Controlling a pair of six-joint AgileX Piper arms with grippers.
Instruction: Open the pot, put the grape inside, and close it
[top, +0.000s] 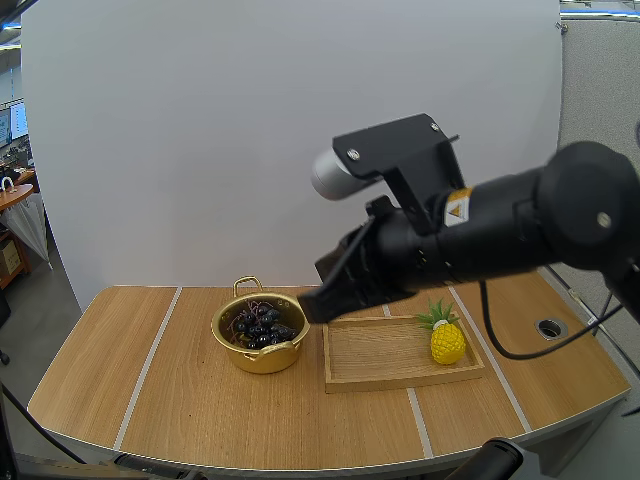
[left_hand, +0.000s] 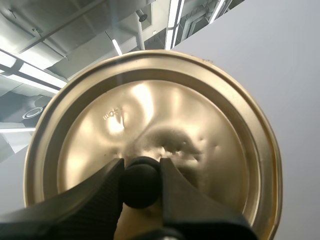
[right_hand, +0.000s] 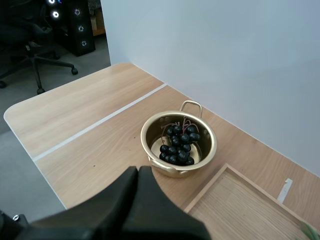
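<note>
Left gripper (left_hand: 141, 175): pinches gold lid (left_hand: 165, 110) by its knob (left_hand: 140, 187).
Lid stamp (left_hand: 111, 114): too faint to read.
Right gripper (right_hand: 137, 171): closed, empty.
Pot (top: 262, 358): grapes (top: 260, 327) inside, on striped wooden worktop (top: 180, 400).

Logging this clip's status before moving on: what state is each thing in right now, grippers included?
pot: open, upright on the table.
grapes: lying inside the pot.
lid: off the pot, held by its knob.
left gripper: shut on the knob.
right gripper: shut, empty, above the table near the pot.
wooden tray: flat on the table.
toy pineapple: upright on the tray.
</note>
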